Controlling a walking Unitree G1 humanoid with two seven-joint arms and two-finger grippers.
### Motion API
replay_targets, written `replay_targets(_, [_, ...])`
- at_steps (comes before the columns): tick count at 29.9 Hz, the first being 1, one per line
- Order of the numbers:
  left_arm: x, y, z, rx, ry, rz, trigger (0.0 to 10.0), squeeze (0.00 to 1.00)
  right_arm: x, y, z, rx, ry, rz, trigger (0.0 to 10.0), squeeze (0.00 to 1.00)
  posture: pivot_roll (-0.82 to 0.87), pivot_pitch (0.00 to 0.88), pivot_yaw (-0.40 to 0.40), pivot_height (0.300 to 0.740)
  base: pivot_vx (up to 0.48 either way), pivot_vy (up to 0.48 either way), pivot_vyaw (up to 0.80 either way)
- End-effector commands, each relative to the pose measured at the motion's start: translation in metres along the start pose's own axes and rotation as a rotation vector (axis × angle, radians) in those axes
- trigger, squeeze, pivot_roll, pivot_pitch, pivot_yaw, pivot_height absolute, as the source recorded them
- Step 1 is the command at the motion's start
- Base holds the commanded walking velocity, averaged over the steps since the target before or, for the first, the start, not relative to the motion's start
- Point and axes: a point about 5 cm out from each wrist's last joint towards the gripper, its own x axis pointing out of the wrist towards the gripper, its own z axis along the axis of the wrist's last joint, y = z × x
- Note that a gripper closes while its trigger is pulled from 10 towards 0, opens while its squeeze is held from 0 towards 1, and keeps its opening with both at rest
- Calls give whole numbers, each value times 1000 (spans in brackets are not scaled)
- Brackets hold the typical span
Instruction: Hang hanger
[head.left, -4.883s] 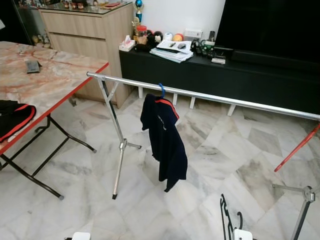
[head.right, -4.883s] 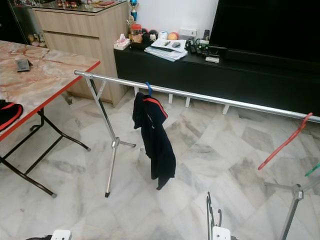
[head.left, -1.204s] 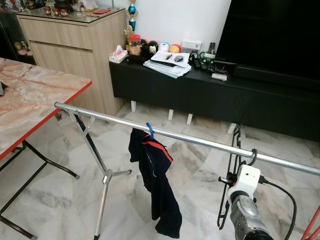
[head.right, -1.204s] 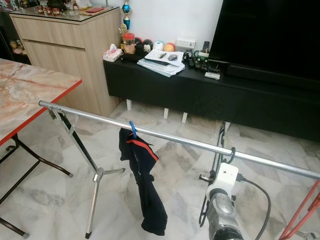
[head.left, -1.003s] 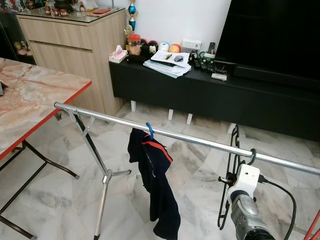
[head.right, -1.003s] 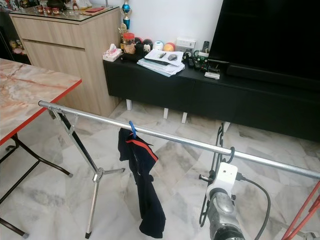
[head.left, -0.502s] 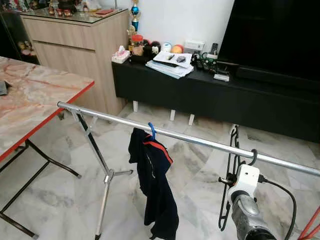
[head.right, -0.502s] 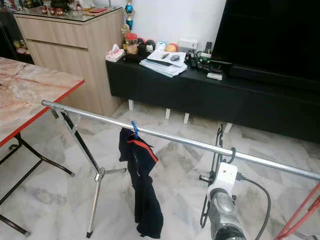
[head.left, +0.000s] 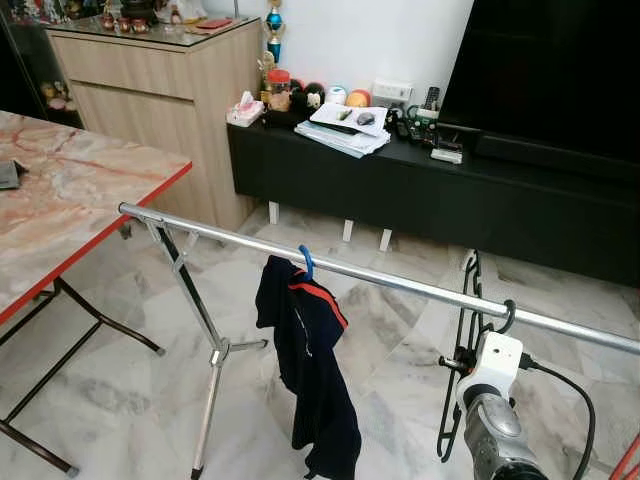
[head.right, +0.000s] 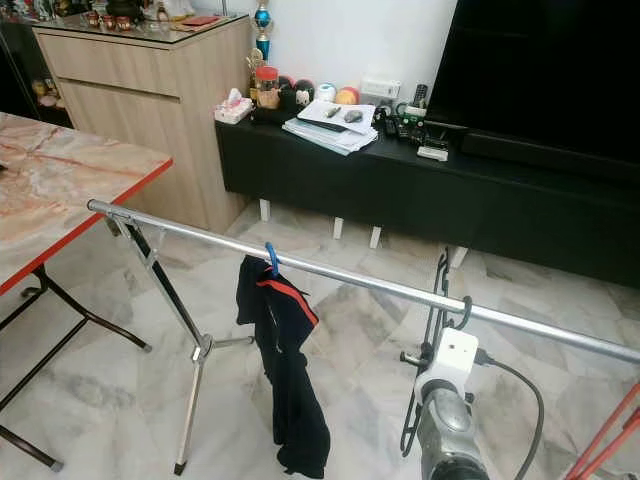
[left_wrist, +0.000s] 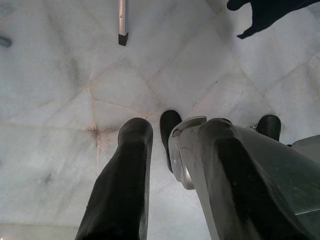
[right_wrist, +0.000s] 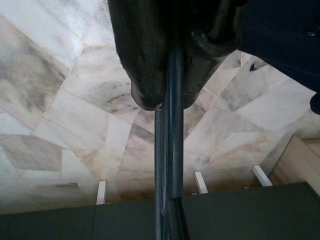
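A silver clothes rail (head.left: 400, 285) crosses in front of me on a tripod stand. My right gripper (head.left: 464, 362) is shut on a black wire hanger (head.left: 466, 300) and holds it up against the rail's right part. The hanger's hook (head.left: 509, 316) curls at the rail; I cannot tell if it rests on it. In the right wrist view the hanger's wire (right_wrist: 170, 150) runs out from between the shut fingers (right_wrist: 145, 75). A dark jacket (head.left: 310, 380) hangs on a blue hanger (head.left: 306, 262) further left. My left gripper (left_wrist: 175, 135) hangs open over the floor.
A marble-topped table with a red edge (head.left: 110, 225) stands at the left. A black TV console (head.left: 450, 190) and a wooden cabinet (head.left: 160, 90) line the far wall. The rack's leg (head.left: 210, 390) stands on marble floor. A red hanger (head.right: 605, 440) shows at the right edge.
Since 4.9 s ago my right arm has lifted the black hanger from a little lower and further back up to the rail. Over the last second it barely moved; the jacket swings slightly.
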Motion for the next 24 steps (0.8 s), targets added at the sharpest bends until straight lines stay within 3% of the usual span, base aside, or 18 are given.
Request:
replay_targets(1, [-4, 0, -15, 8, 54, -17, 10000, 0, -2, -2, -5, 9, 6, -6, 10000, 463, 55, 25, -51, 740, 0, 0, 0])
replay_targets(10, [-4, 5, -12, 7, 45, -13, 10000, 0, -2, -1, -8, 2, 30, -6, 10000, 447, 57, 28, -48, 740, 0, 0, 0])
replay_targets(16, [-2, 1, -9, 10, 35, -19, 10000, 0, 3, -2, 4, 31, 26, -24, 10000, 439, 61, 30, -48, 740, 0, 0, 0])
replay_targets(21, [-2, -1, -9, 9, 33, -21, 10000, 0, 7, 0, 15, 19, 13, -13, 10000, 486, 62, 31, -47, 740, 0, 0, 0])
replay_targets(24, [-2, -2, -9, 10, 34, -22, 10000, 0, 8, 1, 16, 14, 12, -12, 10000, 569, 61, 31, -46, 740, 0, 0, 0])
